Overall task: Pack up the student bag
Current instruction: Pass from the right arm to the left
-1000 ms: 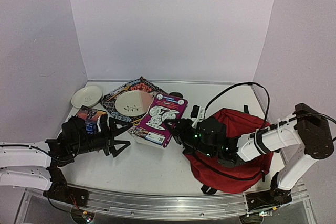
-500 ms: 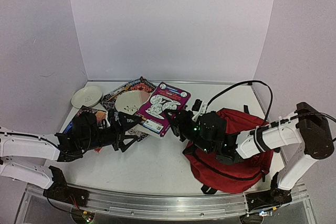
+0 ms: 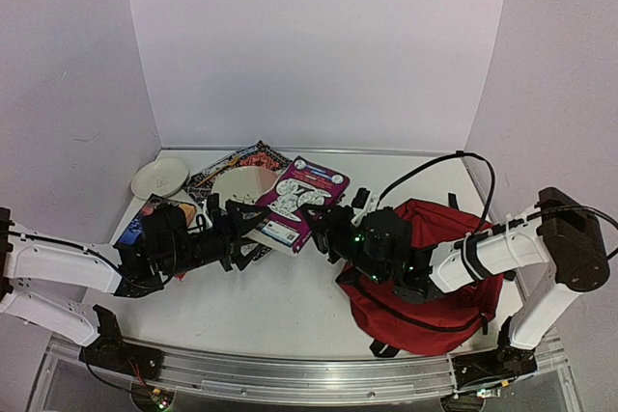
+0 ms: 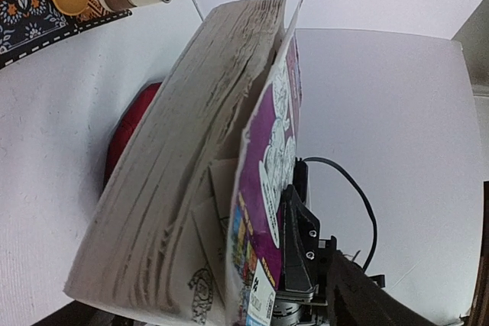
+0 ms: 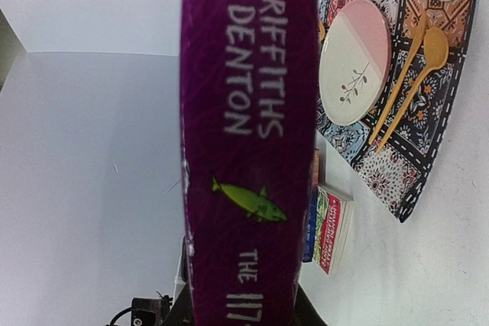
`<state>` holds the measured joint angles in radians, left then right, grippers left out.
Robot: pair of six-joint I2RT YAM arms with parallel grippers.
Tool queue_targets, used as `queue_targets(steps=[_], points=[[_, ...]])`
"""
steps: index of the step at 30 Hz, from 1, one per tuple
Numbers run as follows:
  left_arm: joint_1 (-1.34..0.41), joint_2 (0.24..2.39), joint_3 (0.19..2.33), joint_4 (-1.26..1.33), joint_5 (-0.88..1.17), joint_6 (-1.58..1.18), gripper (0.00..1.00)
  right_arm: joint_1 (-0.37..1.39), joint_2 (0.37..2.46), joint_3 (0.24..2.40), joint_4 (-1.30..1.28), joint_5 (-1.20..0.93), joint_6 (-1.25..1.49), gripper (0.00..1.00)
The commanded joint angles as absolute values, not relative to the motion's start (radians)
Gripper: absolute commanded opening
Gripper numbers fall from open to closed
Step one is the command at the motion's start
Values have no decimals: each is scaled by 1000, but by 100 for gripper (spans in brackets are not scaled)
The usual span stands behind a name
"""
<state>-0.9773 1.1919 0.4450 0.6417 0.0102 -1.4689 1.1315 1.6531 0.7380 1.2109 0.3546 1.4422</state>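
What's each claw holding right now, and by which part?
Right claw pinches the thick purple paperback book at its spine edge. Left claw stands open by the page edge, holding nothing.

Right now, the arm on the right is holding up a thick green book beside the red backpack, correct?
Not quite: the book is purple, not green; only the small shark on its spine is green, as the right wrist view shows. The right gripper does hold it up beside the red backpack.
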Motion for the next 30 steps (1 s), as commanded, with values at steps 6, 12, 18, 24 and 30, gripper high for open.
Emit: queue_targets(steps=[6, 12, 18, 24, 30], points=[[-980, 1166, 469, 741, -66, -1467, 58, 1133, 1650, 778, 1534, 318, 1449, 0], [-980, 1170, 472, 760, -73, -1433, 29, 1132, 1648, 785, 1534, 293, 1447, 0], [-976, 1151, 448, 760, -119, -1380, 0, 1131, 1643, 787, 1510, 249, 1403, 8], [-923, 1110, 392, 757, -107, -1342, 0, 1098, 1602, 722, 1389, 146, 1371, 32], [-862, 1084, 341, 757, -46, -1318, 0, 1048, 1498, 676, 1148, 12, 1245, 55]])
